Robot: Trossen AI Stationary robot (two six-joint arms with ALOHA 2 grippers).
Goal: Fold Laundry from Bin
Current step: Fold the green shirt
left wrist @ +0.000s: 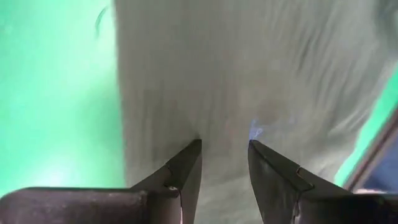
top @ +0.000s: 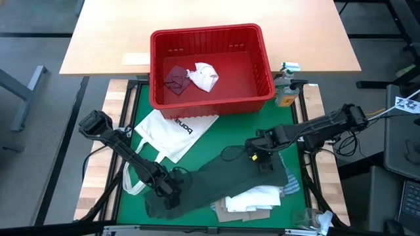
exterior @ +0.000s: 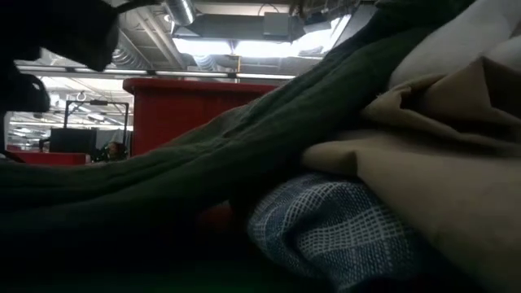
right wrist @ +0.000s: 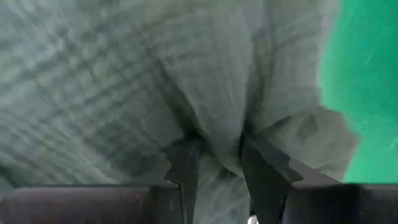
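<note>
Only the right pincer is pinched on the dark green-grey top (top: 223, 180), which lies on the green tabletop (top: 216, 141) in front of the bin (top: 211, 65): the left pincer (top: 167, 191) is part open over its near-left end, the right pincer (top: 262, 157) holds its far-right end. Its long axis runs diagonally between them. The step likely goes best with the cloth kept taut and both ends lifted evenly
</note>
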